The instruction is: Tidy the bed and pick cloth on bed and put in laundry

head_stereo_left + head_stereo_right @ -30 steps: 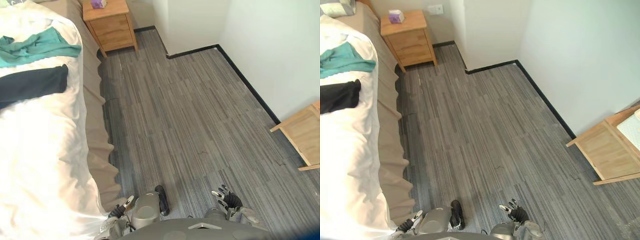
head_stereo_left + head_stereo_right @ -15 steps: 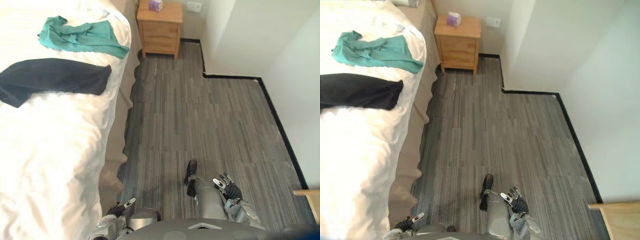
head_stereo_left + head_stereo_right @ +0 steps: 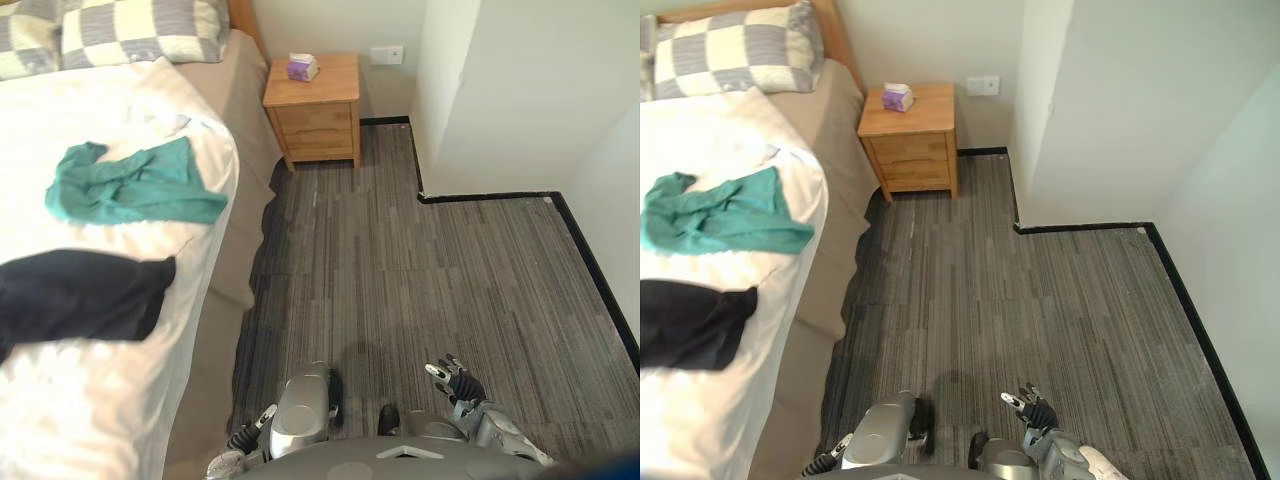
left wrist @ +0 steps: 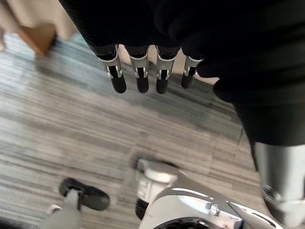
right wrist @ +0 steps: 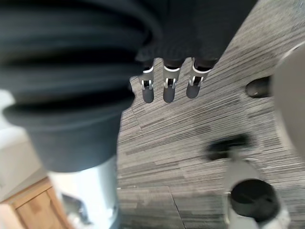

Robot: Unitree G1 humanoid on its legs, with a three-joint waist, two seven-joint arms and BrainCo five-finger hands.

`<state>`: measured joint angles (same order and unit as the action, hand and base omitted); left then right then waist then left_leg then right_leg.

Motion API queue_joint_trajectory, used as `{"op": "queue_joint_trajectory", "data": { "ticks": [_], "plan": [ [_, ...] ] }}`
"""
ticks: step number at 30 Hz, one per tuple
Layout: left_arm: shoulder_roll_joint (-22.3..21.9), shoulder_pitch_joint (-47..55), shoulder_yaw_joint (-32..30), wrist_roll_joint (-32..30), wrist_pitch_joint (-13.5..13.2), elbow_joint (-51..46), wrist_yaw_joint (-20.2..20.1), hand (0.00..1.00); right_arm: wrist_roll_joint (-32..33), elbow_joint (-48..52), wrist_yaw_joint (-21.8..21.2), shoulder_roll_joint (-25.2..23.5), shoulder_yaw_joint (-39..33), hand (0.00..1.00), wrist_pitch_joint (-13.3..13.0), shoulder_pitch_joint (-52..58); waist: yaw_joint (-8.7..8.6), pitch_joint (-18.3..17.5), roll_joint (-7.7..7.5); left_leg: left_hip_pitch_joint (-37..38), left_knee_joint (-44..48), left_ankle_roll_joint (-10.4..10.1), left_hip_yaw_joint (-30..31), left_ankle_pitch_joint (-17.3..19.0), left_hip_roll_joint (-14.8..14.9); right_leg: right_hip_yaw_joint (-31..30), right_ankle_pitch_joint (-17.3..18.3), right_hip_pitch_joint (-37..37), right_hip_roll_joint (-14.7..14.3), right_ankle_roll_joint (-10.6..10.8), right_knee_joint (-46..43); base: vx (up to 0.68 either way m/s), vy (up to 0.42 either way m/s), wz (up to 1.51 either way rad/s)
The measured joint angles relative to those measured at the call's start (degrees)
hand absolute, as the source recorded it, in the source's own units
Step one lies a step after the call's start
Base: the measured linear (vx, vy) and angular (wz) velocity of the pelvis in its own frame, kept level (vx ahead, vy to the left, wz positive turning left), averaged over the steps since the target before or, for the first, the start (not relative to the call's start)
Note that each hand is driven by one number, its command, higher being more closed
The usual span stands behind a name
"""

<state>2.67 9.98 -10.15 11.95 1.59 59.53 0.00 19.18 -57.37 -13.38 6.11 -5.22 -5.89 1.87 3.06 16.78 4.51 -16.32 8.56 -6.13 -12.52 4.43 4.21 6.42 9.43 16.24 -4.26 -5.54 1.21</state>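
Lying on bed (image 3: pixel 85 395) — two: teal cloth (image 3: pixel 130 186), black cloth (image 3: pixel 80 295); left hand (image 4: pixel 138 74), right hand (image 3: pixel 457 384) released.

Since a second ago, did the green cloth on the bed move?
No. The green cloth still lies just beyond the black cloth; the camera turned.

Room is bright w/ soft, even light. The white sheet (image 3: pixel 80 400) on the bed (image 3: pixel 235 120) glares near the front, almost washed out. Dark shadow lies on the floor (image 3: pixel 450 280) along the bed's side & by the nightstand (image 3: pixel 315 110). Walls (image 3: pixel 540 90) look pale.
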Motion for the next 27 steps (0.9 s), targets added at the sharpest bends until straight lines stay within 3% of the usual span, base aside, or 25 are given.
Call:
{"op": "queue_joint_trajectory", "data": {
  "ticks": [2,3,4,5,7,8,9,10,11,12,13,15,17,19,20,21,23,24,25,26,27],
  "plan": [
    [0.4,-0.2,0.0,0.8,0.4,0.2,0.0,0.0,-0.4,0.0,0.0,-0.1,0.1,0.0,-0.1,0.7,0.37,0.2,-0.31,-0.5,-0.7,2.5,-3.5,-2.2,0.7,-0.6,3.5,4.2,-0.2,1.2,0.2,0.56,0.161,-0.11],
    [1.4,0.0,0.1,0.9,0.7,0.3,0.0,0.0,-0.5,-0.4,0.0,-0.4,0.1,0.0,-0.1,0.8,0.92,0.1,-1.26,0.3,0.4,5.8,-5.7,-6.8,0.2,-0.8,5.6,6.0,1.2,2.2,-0.5,0.73,0.156,0.16],
    [3.0,-0.4,1.3,0.9,1.3,0.3,0.2,0.0,-1.2,-0.9,0.0,-0.6,0.2,0.0,-0.1,0.8,0.78,-0.8,-3.37,1.2,0.4,10.1,-8.4,-9.5,-1.7,-0.2,7.4,5.8,3.8,4.3,-4.1,0.73,0.148,0.23],
    [3.2,-0.9,1.3,0.9,1.6,0.2,0.3,0.0,-1.5,-1.0,0.0,-0.5,0.2,0.0,0.0,0.7,0.64,-1.0,-3.79,1.5,0.0,10.8,-8.6,-9.5,-2.7,0.2,7.6,4.6,4.8,4.6,-6.7,0.71,0.154,0.26],
    [3.5,-2.1,1.0,0.9,2.1,0.2,0.3,0.0,-2.1,-1.0,0.0,-0.4,-0.2,0.0,0.0,-0.2,1.05,-1.1,-4.68,3.4,-1.7,12.8,-9.1,-8.5,-6.0,0.7,7.9,-0.4,8.3,9.5,-18.7,0.59,0.19,0.23],
    [4.4,-2.2,1.1,0.8,2.9,0.2,0.2,0.0,-2.7,-1.2,0.0,-0.9,-0.5,0.0,0.2,-0.7,0.77,-0.6,-6.16,6.4,-0.2,15.0,-8.9,-4.8,-8.8,0.5,5.4,-5.1,11.9,14.1,-35.3,0.62,0.195,0.31],
    [4.6,-2.1,1.1,0.6,3.1,0.3,0.2,0.0,-2.7,-1.3,0.0,-1.0,-0.4,0.0,0.2,-0.9,0.74,-0.5,-6.57,7.4,0.8,15.0,-8.1,-2.6,-9.6,0.4,2.1,-7.8,13.2,16.9,-41.9,0.6,0.157,0.5],
    [5.2,-2.1,1.8,0.2,3.8,0.4,0.1,0.0,-2.6,-2.3,0.0,-1.3,-0.5,0.0,0.1,-1.4,0.15,-0.6,-7.04,10.8,2.4,14.3,-6.7,1.0,-11.0,1.8,-6.7,-13.0,16.9,17.2,-56.0,0.59,0.127,0.42],
    [5.4,-2.2,2.8,0.2,3.9,0.3,0.1,0.0,-2.6,-2.6,0.1,-1.2,-0.5,0.0,0.1,-1.5,-0.18,-0.6,-6.97,12.9,2.3,13.8,-5.4,2.2,-11.6,3.4,-6.0,-15.1,18.6,15.9,-60.9,0.71,0.148,0.64],
    [5.4,-2.1,4.7,0.4,3.8,0.3,0.1,0.0,-2.5,-2.3,0.2,-0.9,-0.4,0.0,-0.4,-1.3,-0.85,-0.9,-5.93,16.7,1.2,13.4,-3.2,3.8,-11.7,6.4,-3.4,-19.1,20.5,12.4,-65.7,0.71,0.127,0.73],
    [5.5,-2.2,6.1,0.4,3.7,0.2,0.1,0.0,-2.4,-0.8,0.2,-0.8,-0.3,0.0,-1.1,-1.2,-1.83,-1.3,-5.18,20.3,-1.0,13.1,-0.8,4.5,-11.5,8.3,-0.7,-23.1,20.9,10.5,-65.7,0.59,0.077,0.79],
    [6.2,-2.5,7.4,0.4,3.3,0.2,-0.2,0.0,-2.4,0.8,0.1,-0.9,-0.4,0.0,-1.6,-1.3,-2.8,-0.9,-4.5,25.0,-2.9,12.8,2.7,4.6,-10.8,9.3,3.3,-27.4,19.9,11.4,-57.7,0.59,-0.03,1.05],
    [6.5,-2.9,8.1,0.4,2.3,0.1,-1.3,0.0,-2.4,0.8,0.1,-0.9,-0.8,0.0,-2.0,-1.1,-3.22,-0.8,-4.57,27.6,-3.3,10.7,6.7,5.9,-9.3,8.7,3.6,-29.2,17.1,11.6,-39.6,0.57,-0.132,1.19],
    [6.8,-3.5,8.7,0.5,0.7,0.0,-2.4,0.0,-2.4,0.7,0.1,-1.2,-1.1,0.0,-2.2,-0.4,-3.02,-0.8,-4.66,29.1,-3.1,8.4,12.6,7.9,-7.6,3.8,-5.2,-30.0,13.9,12.3,-12.4,0.55,-0.244,1.3],
    [6.8,-3.6,8.8,0.5,0.5,0.1,-2.5,0.0,-2.4,0.7,0.1,-1.3,-1.2,0.0,-2.3,-0.2,-2.96,-0.7,-4.75,29.3,-2.7,8.1,14.1,8.6,-7.4,2.0,-6.8,-30.7,13.9,12.9,-8.6,0.55,-0.342,1.3],
    [6.7,-3.7,8.4,1.1,0.6,0.3,-2.6,0.0,-2.5,1.4,0.0,-1.3,-1.5,0.0,-3.0,0.2,-2.73,-0.7,-5.19,29.6,-1.0,7.1,16.5,11.1,-7.2,-1.5,-7.9,-31.6,14.0,13.4,-5.6,0.64,-0.502,1.35],
    [6.2,-3.1,6.5,1.2,0.6,0.2,-2.7,0.0,-2.5,1.6,0.1,-1.8,-1.4,0.0,-3.7,0.6,-2.46,-0.9,-5.61,31.1,3.0,5.6,19.5,16.6,-6.1,-4.7,-7.6,-30.3,14.4,12.5,-7.1,0.54,-0.459,1.41],
    [4.8,-3.1,4.8,1.7,0.8,0.2,-2.7,0.0,-2.5,1.6,0.7,-1.8,-1.3,0.0,-3.8,0.5,-2.35,-0.9,-4.45,32.2,5.7,4.1,20.5,19.3,-3.6,-3.8,-13.2,-30.0,13.6,10.7,-11.9,0.54,-0.52,1.26],
    [3.6,-3.1,3.0,2.2,0.6,0.1,-2.3,0.0,-2.5,1.3,1.5,-1.2,-1.2,0.0,-2.9,0.1,-1.75,-1.1,-3.57,32.0,9.2,3.1,20.0,19.1,-1.5,-1.5,-12.6,-30.1,13.0,8.4,-17.8,0.65,-0.621,1.11],
    [3.0,-2.7,2.2,2.3,0.6,0.1,-2.0,0.0,-2.5,1.3,1.9,-0.9,-1.1,0.0,-2.2,-0.1,-1.49,-1.5,-2.97,31.3,11.8,2.2,18.9,18.3,-0.1,-0.3,-10.9,-30.0,12.6,7.9,-20.0,0.62,-0.607,0.91],
    [2.4,-2.5,0.7,3.2,0.5,-0.6,-1.1,0.0,-2.5,1.4,2.8,-1.1,-0.9,0.0,-1.2,-0.5,-1.0,-1.6,-2.92,28.0,18.8,1.7,16.3,15.8,1.4,2.4,-7.3,-29.2,12.7,6.8,-22.8,1.04,-0.932,2.37]
  ]
}}
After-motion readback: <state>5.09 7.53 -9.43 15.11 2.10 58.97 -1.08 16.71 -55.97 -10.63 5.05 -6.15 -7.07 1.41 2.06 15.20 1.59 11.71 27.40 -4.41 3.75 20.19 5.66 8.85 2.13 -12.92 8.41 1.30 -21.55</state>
